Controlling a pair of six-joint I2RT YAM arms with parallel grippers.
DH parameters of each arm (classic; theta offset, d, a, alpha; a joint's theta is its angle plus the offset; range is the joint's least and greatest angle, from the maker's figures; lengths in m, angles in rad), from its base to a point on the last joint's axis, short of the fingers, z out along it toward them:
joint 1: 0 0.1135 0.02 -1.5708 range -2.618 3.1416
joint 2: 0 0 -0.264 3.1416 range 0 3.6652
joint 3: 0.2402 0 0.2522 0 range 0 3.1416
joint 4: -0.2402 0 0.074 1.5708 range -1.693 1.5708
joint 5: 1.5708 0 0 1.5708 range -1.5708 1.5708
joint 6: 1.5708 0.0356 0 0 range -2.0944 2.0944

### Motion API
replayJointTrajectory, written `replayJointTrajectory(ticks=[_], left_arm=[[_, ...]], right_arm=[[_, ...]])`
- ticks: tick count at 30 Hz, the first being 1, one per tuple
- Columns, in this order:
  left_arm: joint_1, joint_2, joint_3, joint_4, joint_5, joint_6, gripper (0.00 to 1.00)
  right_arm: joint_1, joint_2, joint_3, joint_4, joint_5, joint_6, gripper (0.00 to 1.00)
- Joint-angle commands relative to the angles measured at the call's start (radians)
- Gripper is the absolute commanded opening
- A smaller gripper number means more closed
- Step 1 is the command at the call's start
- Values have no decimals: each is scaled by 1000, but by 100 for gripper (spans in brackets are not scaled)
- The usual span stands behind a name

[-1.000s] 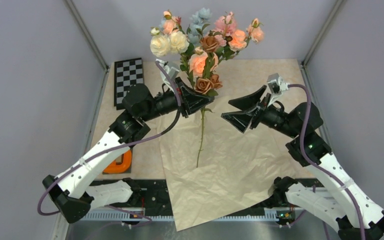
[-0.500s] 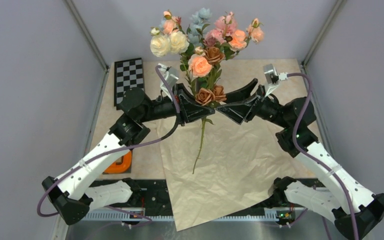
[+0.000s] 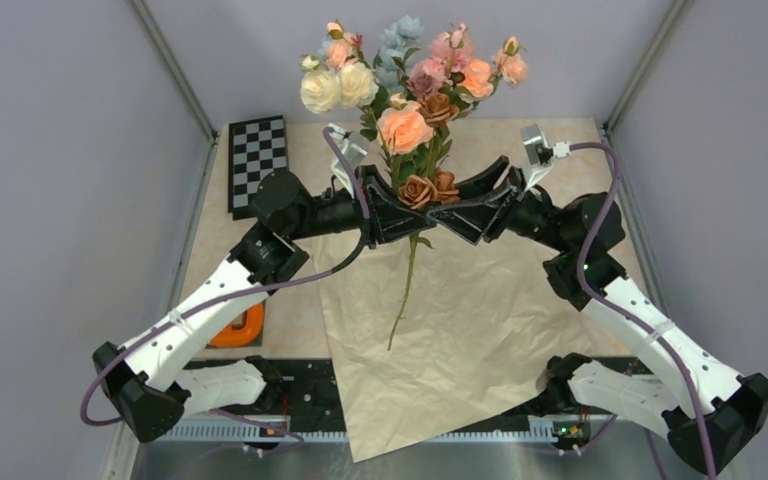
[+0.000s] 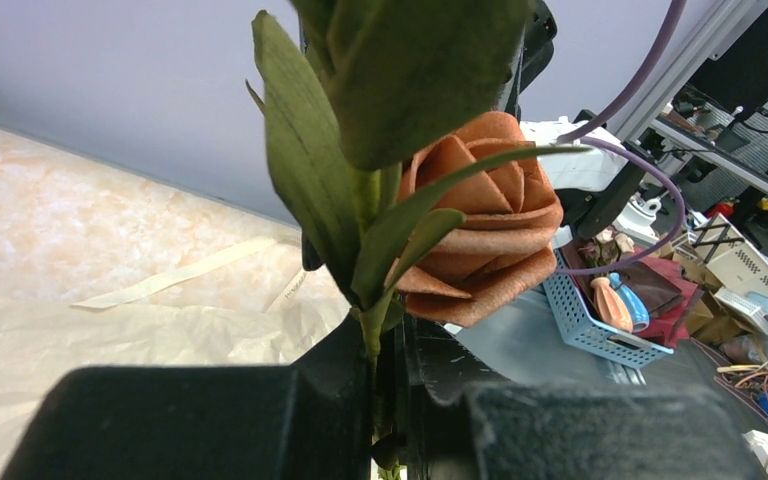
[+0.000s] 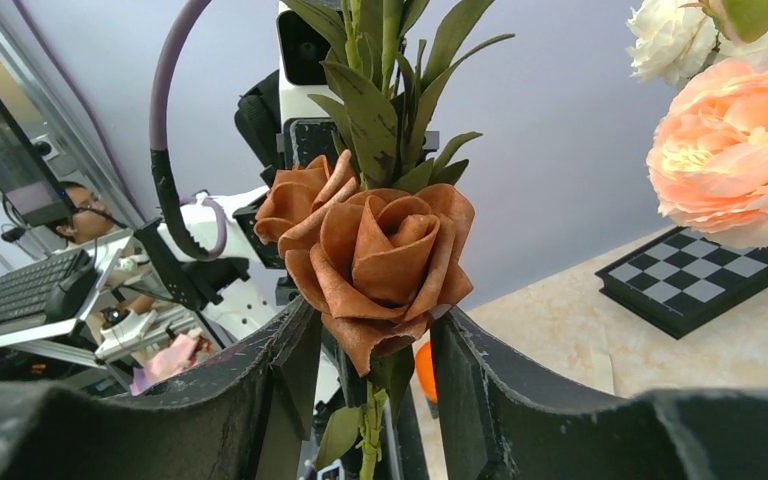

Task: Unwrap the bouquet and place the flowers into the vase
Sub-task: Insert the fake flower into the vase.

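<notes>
Aloft, brown flowers (image 3: pixel 406 128) stand pinched in left tool (image 3: pixel 410 216); right tool (image 3: pixel 447 208) spread around them.

Flowers (image 3: pixel 406 128), small brownish roses with green leaves, are held upright mid-table. One long stem is hung over flat, unfolded tan wrapping paper (image 3: pixel 460 340).

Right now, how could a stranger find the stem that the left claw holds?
Above the tan paper mid-table, the right claw faces the left claw, which grips a stem hanging below it. It alone carries two small brown roses, under a peach bloom.
</notes>
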Motion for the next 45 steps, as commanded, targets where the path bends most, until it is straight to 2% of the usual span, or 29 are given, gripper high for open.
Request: replayJointTrajectory(ticks=[1,13,20,29,36,39,40,42,43,45], left_arm=[[4,5,11,71,20,-16,0],[4,12,9,81,25,-23,0],[3,19,10,82,28,-24,0],[4,31,14,83,33,-24,0],[4,35,15,78,21,-16,0],[4,38,17,73,15,-15,0],[5,39,19,69,14,-11,2],[6,35,21,52,3,-1,17],[8,34,22,42,-1,7,29],[13,28,25,17,-14,24,64]], right_arm=[[14,13,21,83,2,19,44],[34,41,15,130,14,44,36],[36,46,6,147,32,60,27],[36,72,3,165,36,85,19],[37,65,1,142,48,66,0],[36,52,-3,125,63,47,0],[36,48,-6,118,70,41,0],[37,35,-10,97,86,21,0],[37,28,-10,84,95,9,0],[36,9,-9,44,124,-18,0]])
